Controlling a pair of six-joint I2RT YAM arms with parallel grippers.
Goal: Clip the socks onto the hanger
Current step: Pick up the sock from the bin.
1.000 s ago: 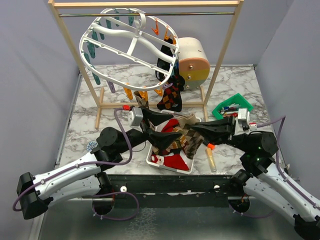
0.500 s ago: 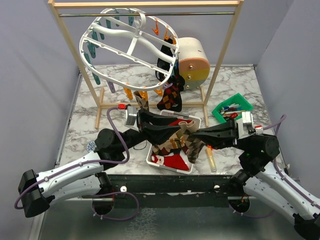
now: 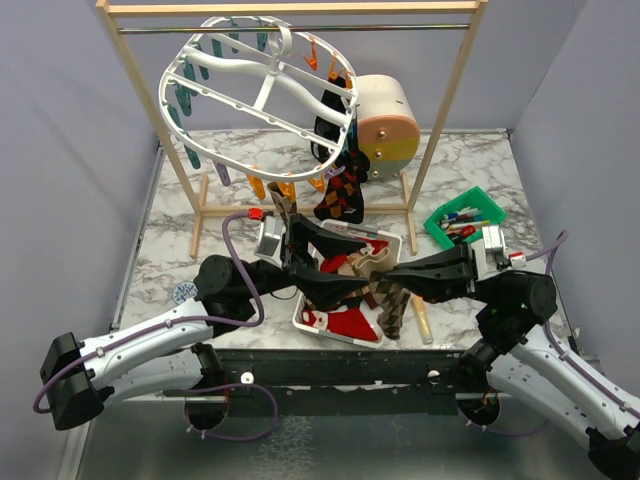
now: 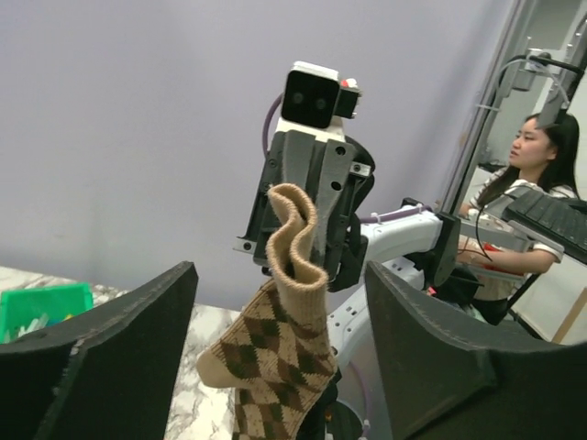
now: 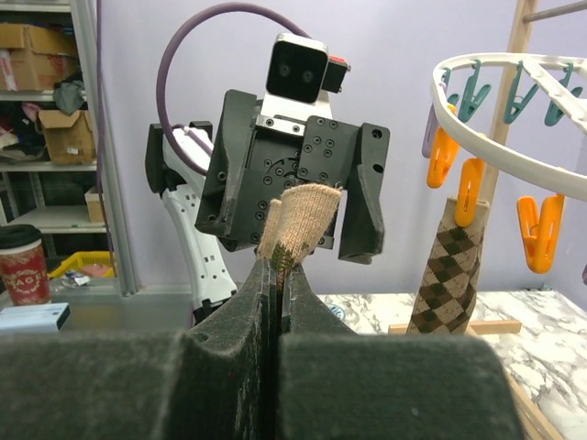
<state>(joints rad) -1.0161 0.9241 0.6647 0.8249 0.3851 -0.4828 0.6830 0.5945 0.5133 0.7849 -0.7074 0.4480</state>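
Note:
A tan and brown argyle sock (image 3: 390,305) hangs over the white tray, its cuff pinched in my right gripper (image 3: 384,274), which is shut on it. In the right wrist view the cuff (image 5: 300,218) sticks up from the closed pads. My left gripper (image 3: 355,262) faces it, open, one finger on each side of the sock (image 4: 286,341) without touching it. The white oval hanger (image 3: 260,95) hangs from the rack rod at the back. Dark and argyle socks (image 3: 340,195) are clipped to its right side.
Red and patterned socks lie in a white tray (image 3: 306,318) at the near edge. Around the hanger stands a wooden rack (image 3: 450,100). A cream drum (image 3: 385,125) sits behind it, and a green basket (image 3: 465,212) is to the right. An orange-capped tube (image 3: 423,318) lies beside the tray.
The left jaws narrowed. The right gripper kept hold of the argyle sock, and it now hangs free between the two grippers.

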